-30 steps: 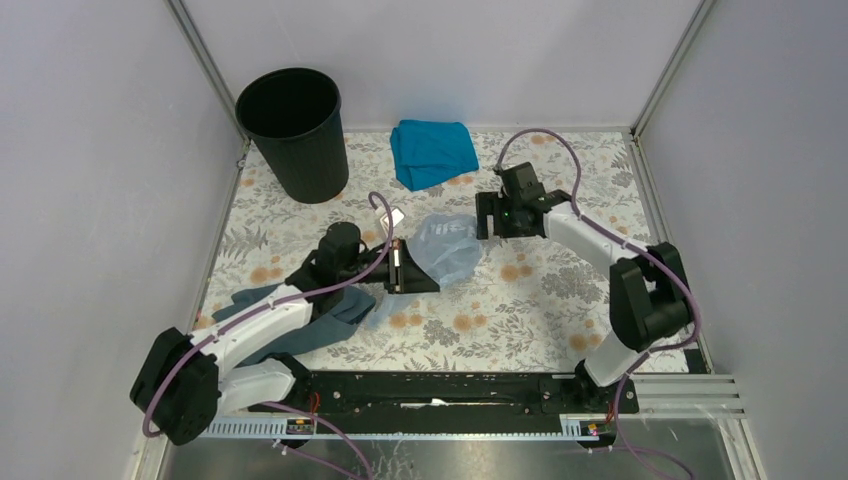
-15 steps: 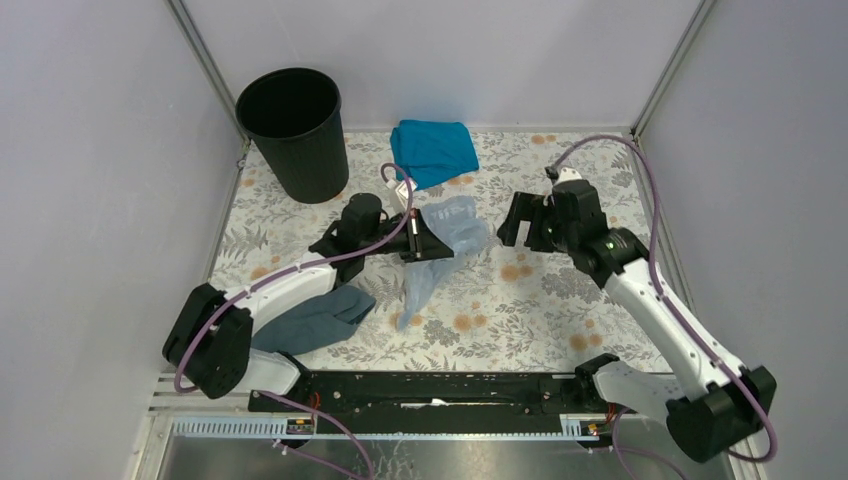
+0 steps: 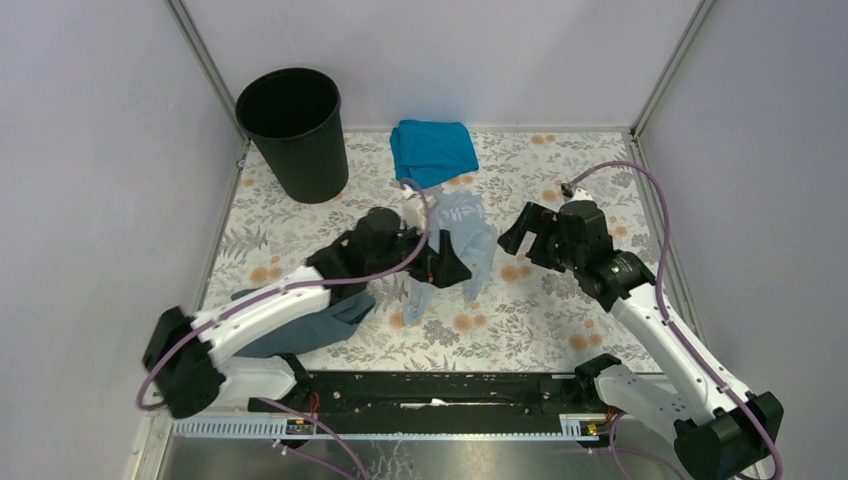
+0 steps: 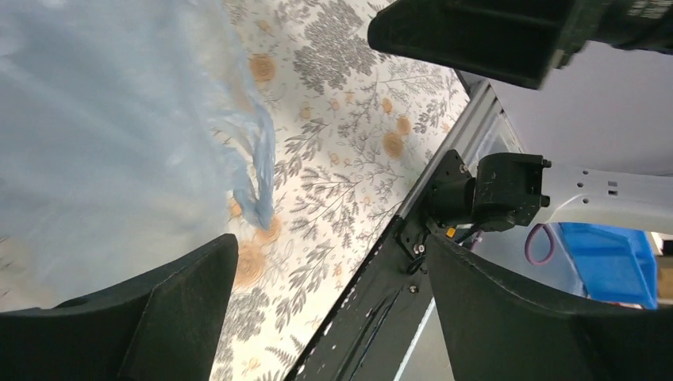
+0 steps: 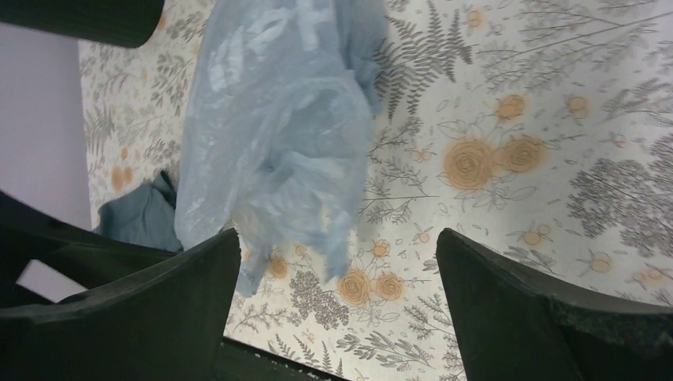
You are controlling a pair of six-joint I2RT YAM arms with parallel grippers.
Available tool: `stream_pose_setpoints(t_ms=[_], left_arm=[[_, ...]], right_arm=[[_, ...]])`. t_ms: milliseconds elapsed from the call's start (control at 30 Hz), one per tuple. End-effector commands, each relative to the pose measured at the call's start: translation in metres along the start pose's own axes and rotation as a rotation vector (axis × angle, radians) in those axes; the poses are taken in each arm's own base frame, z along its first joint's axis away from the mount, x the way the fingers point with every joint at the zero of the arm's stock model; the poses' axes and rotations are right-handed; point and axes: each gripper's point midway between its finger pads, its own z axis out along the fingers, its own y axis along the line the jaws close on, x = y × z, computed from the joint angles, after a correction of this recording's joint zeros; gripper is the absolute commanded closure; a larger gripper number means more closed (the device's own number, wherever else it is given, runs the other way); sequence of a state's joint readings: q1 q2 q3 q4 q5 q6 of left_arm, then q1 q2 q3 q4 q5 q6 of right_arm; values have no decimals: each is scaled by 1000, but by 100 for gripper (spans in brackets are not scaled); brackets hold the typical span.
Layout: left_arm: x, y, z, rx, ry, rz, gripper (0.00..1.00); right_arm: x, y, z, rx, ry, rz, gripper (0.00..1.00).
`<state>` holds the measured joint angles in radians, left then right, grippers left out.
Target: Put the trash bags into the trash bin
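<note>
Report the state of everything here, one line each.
trash bag: crumpled, outside the bin, loose, clear of the left gripper.
trash bin: upright, bag not inside.
teal cloth: folded, lying flat.
grey cloth: rumpled, partly under the left arm.
left gripper: open.
right gripper: open, holding nothing.

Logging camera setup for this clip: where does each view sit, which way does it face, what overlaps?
Top external: high behind the bases, looking down on table, trash bin, trash bag; both arms show.
Left wrist: on the left arm, facing bag and table past the left gripper.
Right wrist: on the right arm, looking down past the right gripper.
Shared: all three see the bag.
</note>
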<state>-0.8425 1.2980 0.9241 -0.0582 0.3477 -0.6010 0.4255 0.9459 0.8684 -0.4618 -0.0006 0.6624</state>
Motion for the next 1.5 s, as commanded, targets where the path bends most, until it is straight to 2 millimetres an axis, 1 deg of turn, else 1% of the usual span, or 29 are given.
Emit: stream_pose_setpoints(t_ms=[0,100,200,300,400,500,533,633,733,800,867,933,1000,1067,1133,1167,1233,1300,1333,1400,1467], left_arm=[[-4,17,-45,-126,-98,84,6],[-4,33,-60,-216,-146,77,2],[3,51,-60,-293,-136,47,1],[14,59,-47,-290,-112,13,1],[20,60,-25,-245,-80,-5,1],[19,64,-5,-239,-54,-8,1],[17,62,1,-226,-44,-9,1],[15,53,14,-166,-34,-13,1],[19,54,25,-147,-10,-14,1],[23,49,34,-90,3,-8,1],[28,51,42,-73,17,-29,8],[35,58,51,-91,47,-53,21],[40,67,61,-99,64,-69,44],[36,64,63,-25,41,-76,66],[19,61,54,70,-15,-126,88],[9,58,48,115,-45,-154,93],[-8,58,36,157,-104,-200,97],[-19,56,26,196,-142,-243,100],[-22,53,21,230,-160,-271,100],[-30,46,8,321,-212,-332,100],[-37,42,-2,402,-245,-394,100]], right_arm=[[23,19,12,-161,91,-78,0],[44,23,22,-240,158,-105,0],[64,17,33,-271,228,-143,0],[88,4,44,-251,319,-169,0],[104,-10,50,-221,357,-187,3],[108,-21,54,-183,352,-202,5],[108,-23,54,-172,352,-208,5],[100,-21,52,-171,327,-232,6],[90,-14,52,-179,301,-246,5],[84,-14,52,-165,286,-255,4],[79,-18,50,-134,271,-274,3],[75,-27,45,-78,255,-288,3],[71,-32,37,-52,233,-300,2],[67,-37,29,-30,203,-304,2],[65,-42,23,-20,163,-302,2],[63,-41,21,-28,143,-294,2],[62,-35,18,-61,124,-277,2],[67,-30,19,-96,139,-254,2],[71,-29,22,-105,156,-253,2],[78,-34,28,-89,194,-272,3],[79,-39,30,-64,212,-302,3]])
